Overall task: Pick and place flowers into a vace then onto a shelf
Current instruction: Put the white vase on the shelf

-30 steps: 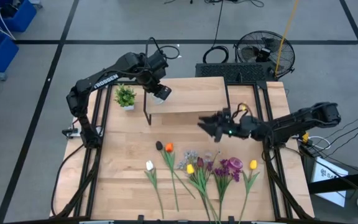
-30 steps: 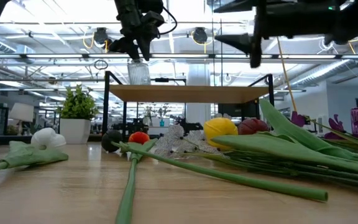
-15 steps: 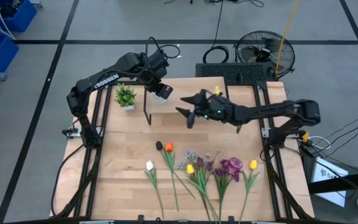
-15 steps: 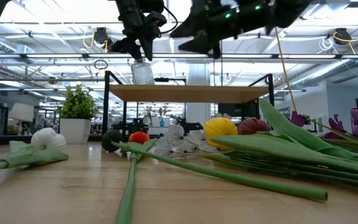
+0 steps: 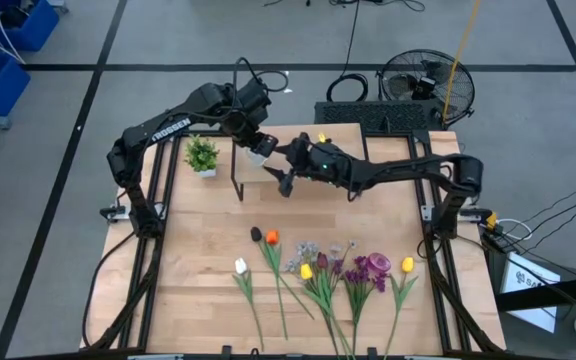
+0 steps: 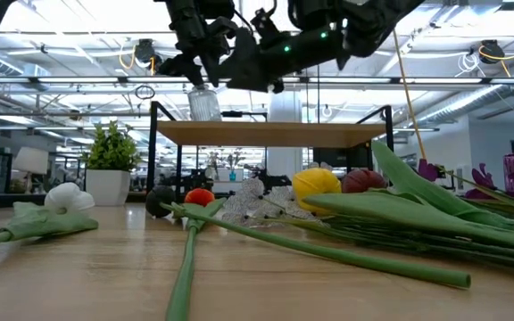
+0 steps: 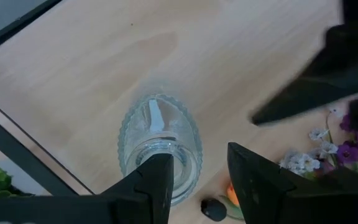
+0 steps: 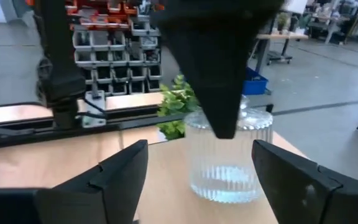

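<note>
Vase [image 5: 259, 153] hangs over the shelf [image 5: 320, 160] at upper centre, pinched by the left tool [image 5: 255, 146]. Right tool [image 5: 285, 170], fingers spread and empty, points at it from just beside; flowers [image 5: 323, 272] lie low on the surface [image 5: 198, 260].

We are seeing vase [image 5: 260, 152] held over shelf [image 5: 318, 155], at its end nearest potted plant [image 5: 202, 155]. Left gripper [image 5: 255, 143] holding vase. Right gripper [image 5: 280, 172] hovering just beside vase, above shelf. Flowers [image 5: 318, 275] lying on table [image 5: 188, 260] before shelf.
</note>
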{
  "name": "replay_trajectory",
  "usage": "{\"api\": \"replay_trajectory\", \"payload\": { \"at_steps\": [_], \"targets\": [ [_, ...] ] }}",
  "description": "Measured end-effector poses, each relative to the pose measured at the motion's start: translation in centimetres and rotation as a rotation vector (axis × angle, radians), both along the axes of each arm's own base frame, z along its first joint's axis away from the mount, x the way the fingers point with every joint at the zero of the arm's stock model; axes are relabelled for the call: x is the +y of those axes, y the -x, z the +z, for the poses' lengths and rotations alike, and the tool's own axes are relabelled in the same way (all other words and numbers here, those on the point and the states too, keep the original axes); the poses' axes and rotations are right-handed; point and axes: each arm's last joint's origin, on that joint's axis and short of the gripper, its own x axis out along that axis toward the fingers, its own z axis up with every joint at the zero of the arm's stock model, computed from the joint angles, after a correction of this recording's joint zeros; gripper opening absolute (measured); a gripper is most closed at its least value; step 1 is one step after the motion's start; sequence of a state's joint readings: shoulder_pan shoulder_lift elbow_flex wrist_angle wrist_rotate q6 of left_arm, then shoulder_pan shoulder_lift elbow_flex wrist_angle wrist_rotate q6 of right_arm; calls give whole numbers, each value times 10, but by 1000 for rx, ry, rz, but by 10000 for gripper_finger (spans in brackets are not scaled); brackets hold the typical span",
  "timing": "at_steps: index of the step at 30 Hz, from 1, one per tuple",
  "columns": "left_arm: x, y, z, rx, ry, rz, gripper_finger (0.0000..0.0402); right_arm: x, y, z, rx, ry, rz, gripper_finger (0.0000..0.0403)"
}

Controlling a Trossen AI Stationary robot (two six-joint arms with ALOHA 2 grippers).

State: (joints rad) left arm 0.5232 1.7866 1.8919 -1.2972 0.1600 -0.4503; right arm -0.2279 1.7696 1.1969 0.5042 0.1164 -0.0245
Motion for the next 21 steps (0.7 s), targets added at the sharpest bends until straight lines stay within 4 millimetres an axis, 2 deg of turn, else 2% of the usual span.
{"api": "replay_trajectory", "payload": {
  "at_steps": [5, 12, 15, 21],
  "targets": [
    [1, -1, 1, -14, -8, -1, 154, -12, -7, -4, 6, -4, -19, 302],
    [1, -1, 1, -16, -10, -1, 154, -23, -7, 7, -98, 38, -33, 307],
    [1, -2, 1, -21, -13, -1, 154, -26, -6, 8, -113, 25, 17, 307],
    [2, -6, 3, -75, -9, -14, 154, -33, -7, -3, -91, 6, 33, 307]
  ]
}}
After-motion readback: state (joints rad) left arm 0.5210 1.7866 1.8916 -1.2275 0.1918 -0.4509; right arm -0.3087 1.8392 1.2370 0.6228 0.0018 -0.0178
